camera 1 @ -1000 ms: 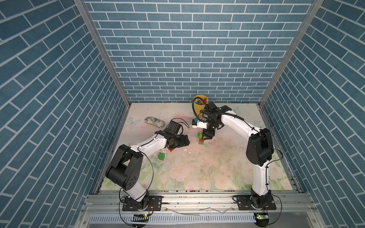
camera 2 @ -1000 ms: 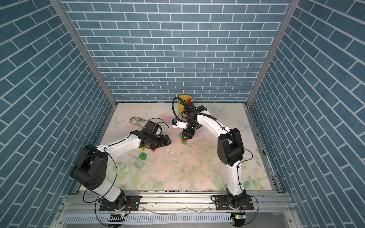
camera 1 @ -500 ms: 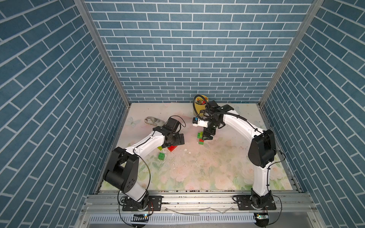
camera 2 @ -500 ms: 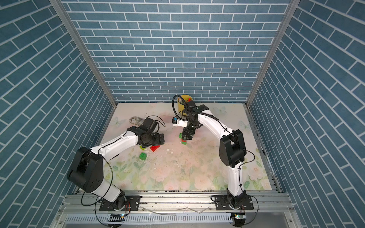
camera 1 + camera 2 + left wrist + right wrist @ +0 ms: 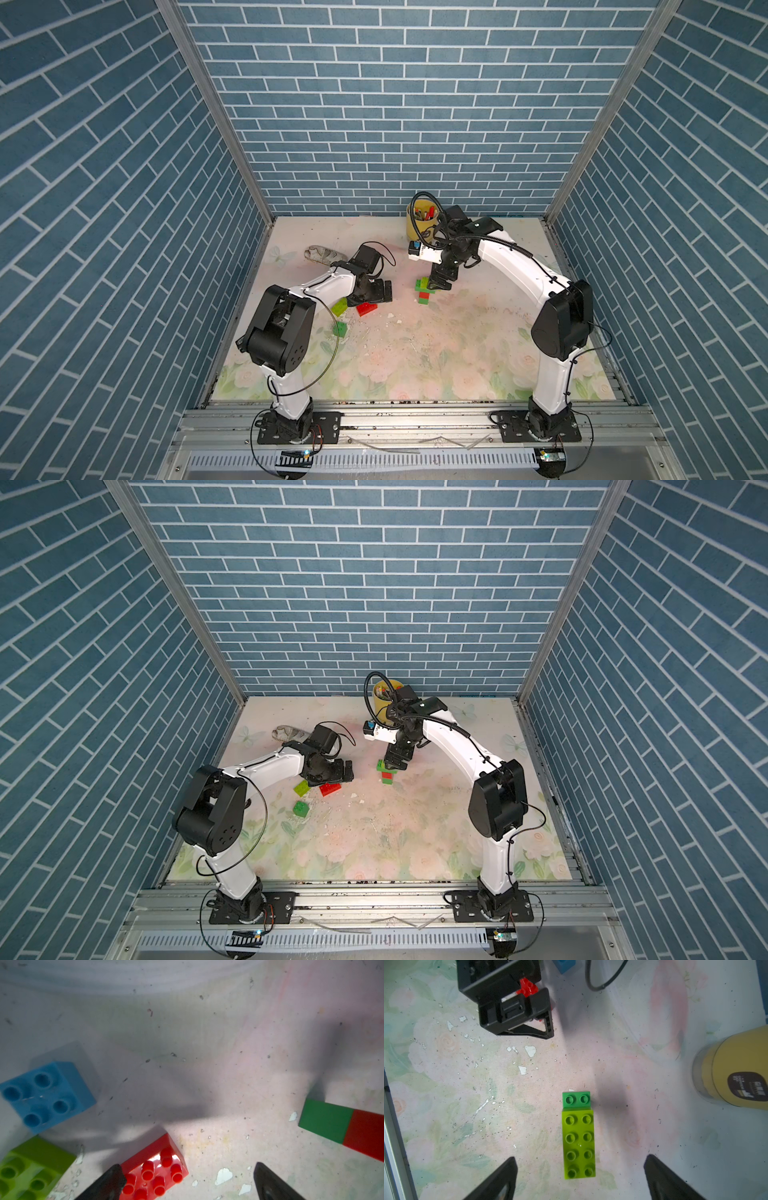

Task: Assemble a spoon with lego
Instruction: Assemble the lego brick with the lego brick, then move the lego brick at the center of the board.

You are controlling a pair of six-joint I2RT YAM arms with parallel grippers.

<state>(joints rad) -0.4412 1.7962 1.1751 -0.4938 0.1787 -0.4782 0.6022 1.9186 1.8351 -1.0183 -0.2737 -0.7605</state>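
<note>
Red brick (image 5: 153, 1169) loose beside wide-open left gripper (image 5: 187, 1166); right gripper (image 5: 580, 1158) spread empty over part-built spoon (image 5: 579, 1136). Next: grasp red, centred.

White links (image 5: 507, 272), black joints (image 5: 561, 324), looped cables (image 5: 505, 244)

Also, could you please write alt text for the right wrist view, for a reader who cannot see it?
A long lime brick, stacked on a green brick showing two studs, lies on the floral mat between the fingertips of the open right gripper, untouched. Beyond it are the left gripper by a red brick, and a yellow canister.
</note>
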